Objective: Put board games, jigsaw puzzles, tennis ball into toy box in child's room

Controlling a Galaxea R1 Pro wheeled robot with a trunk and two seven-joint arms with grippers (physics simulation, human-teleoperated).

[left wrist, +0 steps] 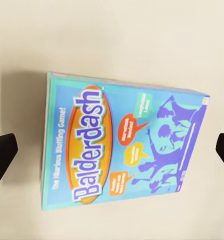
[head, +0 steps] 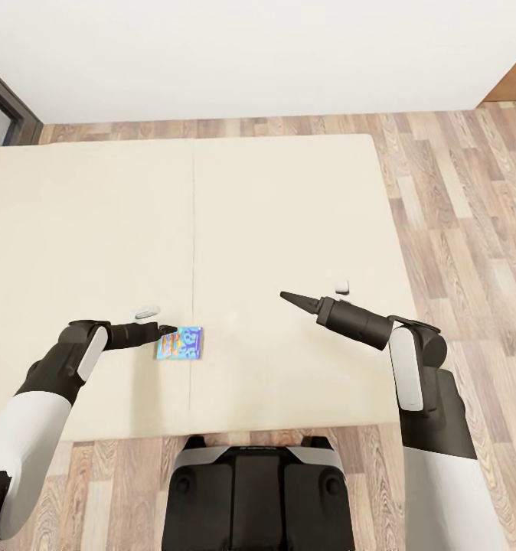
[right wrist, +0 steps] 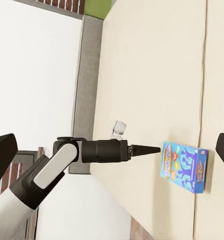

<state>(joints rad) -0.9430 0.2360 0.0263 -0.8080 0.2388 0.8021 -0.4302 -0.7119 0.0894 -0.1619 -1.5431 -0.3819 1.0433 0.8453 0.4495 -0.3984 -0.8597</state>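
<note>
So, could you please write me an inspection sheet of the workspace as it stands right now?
Surface: cream bed, a seam running down its cover.
Job's things: blue Balderdash board game lying flat near the bed's front edge.
Clutter: two small white objects on the bed, one near each gripper.
Grippers: left gripper at the game's edge, fingers spread to either side of the box, not touching it; right gripper above bare cover, apart from the game, state unclear.
Cables: nothing seen.
Surroundings: white wall, wood-plank floor, dark window frame.

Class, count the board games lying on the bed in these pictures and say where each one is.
1. A blue Balderdash board game lies flat on the bed, near its front edge, just ahead of the left hand. Others may lie outside the views.
</note>
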